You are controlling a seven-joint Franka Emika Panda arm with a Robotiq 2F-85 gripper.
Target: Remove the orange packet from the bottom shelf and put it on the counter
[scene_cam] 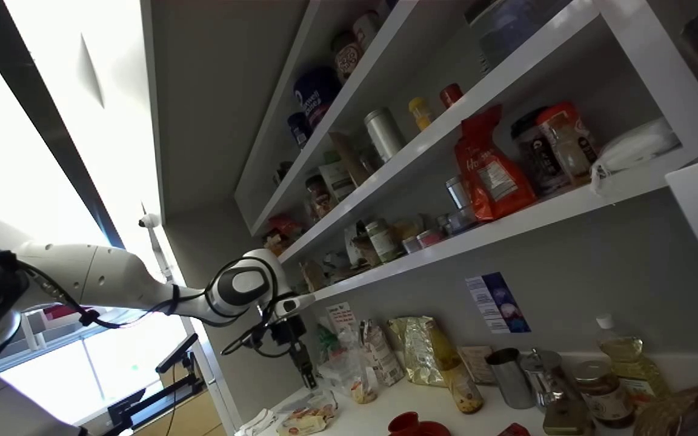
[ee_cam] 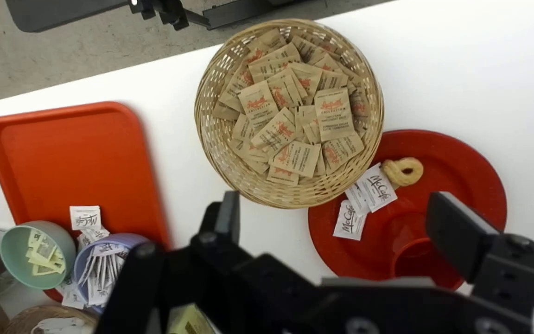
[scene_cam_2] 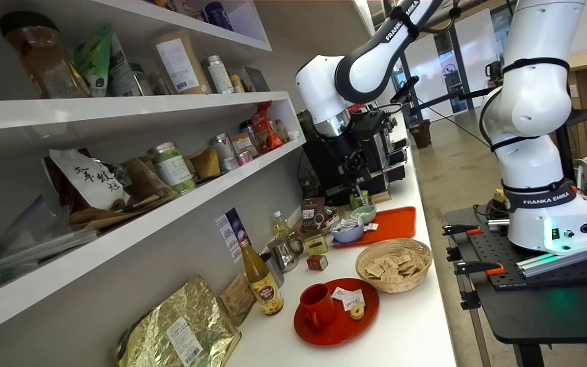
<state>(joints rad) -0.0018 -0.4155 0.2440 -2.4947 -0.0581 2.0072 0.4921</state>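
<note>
The orange packet (scene_cam: 494, 175) stands upright on the bottom shelf (scene_cam: 446, 247), between small tins and rigid jars. It also shows in an exterior view (scene_cam_2: 264, 127), near the far end of the bottom shelf (scene_cam_2: 171, 213). It is out of the wrist view. My gripper (scene_cam: 308, 378) points down and hangs above the counter (scene_cam: 379, 418), below the shelf's height and well apart from the packet. It also shows in an exterior view (scene_cam_2: 357, 186). In the wrist view my gripper (ee_cam: 336, 218) is open, its fingers wide apart with nothing between them, above the counter (ee_cam: 457, 69).
A wicker basket of sugar packets (ee_cam: 207, 116), a red plate (ee_cam: 480, 176) with a red mug (scene_cam_2: 317, 303) and an orange-red tray (ee_cam: 72, 153) are on the counter. A yellow bottle (scene_cam_2: 263, 285) and a gold bag (scene_cam_2: 186, 326) stand along the wall. Jars (scene_cam: 567, 142) flank the packet.
</note>
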